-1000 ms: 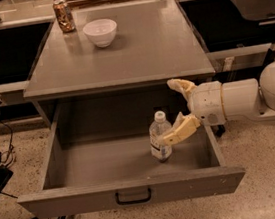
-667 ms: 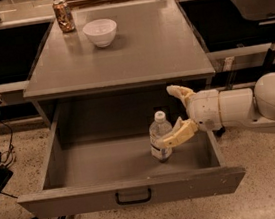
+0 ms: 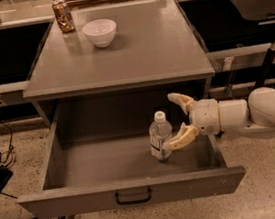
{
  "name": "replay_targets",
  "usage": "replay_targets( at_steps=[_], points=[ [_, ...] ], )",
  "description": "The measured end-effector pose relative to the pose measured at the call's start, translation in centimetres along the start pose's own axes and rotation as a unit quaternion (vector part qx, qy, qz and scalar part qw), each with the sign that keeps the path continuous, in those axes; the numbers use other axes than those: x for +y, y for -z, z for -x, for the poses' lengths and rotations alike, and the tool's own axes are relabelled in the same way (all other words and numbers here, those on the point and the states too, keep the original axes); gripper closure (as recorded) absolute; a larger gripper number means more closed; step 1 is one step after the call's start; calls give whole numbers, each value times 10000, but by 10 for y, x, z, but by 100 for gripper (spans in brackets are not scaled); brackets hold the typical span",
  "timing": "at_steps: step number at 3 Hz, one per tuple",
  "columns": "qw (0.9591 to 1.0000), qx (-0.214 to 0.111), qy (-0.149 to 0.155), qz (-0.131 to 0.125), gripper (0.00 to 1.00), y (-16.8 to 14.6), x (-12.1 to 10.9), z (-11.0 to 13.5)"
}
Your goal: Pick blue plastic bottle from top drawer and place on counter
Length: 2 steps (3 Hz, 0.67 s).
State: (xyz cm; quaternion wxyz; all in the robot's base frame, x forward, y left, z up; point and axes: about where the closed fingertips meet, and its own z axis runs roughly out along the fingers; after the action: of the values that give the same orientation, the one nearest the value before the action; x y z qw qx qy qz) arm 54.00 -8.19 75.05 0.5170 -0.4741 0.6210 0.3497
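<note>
Inside the top drawer (image 3: pixel 133 192), the gripper (image 3: pixel 170 122) is spread open; the upright blue plastic bottle (image 3: pixel 160 137) stands just beyond its fingertips.

No legible text, bottle label (image 3: pixel 158 142) (just beside the end effector (image 3: pixel 170 122), in the drawer (image 3: pixel 89 199)) unreadable

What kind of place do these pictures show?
Probably a robot test lab or workshop, not a home: a plain grey counter with an open top drawer, a speckled floor with loose cables at left, and the gripper, open, beside the blue plastic bottle in that drawer.
</note>
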Motion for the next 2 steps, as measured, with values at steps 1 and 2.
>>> replay_targets(
  at_steps=[1,2],
  points=[
    [9997,-227,-32,107,0,-8,0,-16],
    [9991,-351,-86,217,0,-17,9,-26]
  ],
)
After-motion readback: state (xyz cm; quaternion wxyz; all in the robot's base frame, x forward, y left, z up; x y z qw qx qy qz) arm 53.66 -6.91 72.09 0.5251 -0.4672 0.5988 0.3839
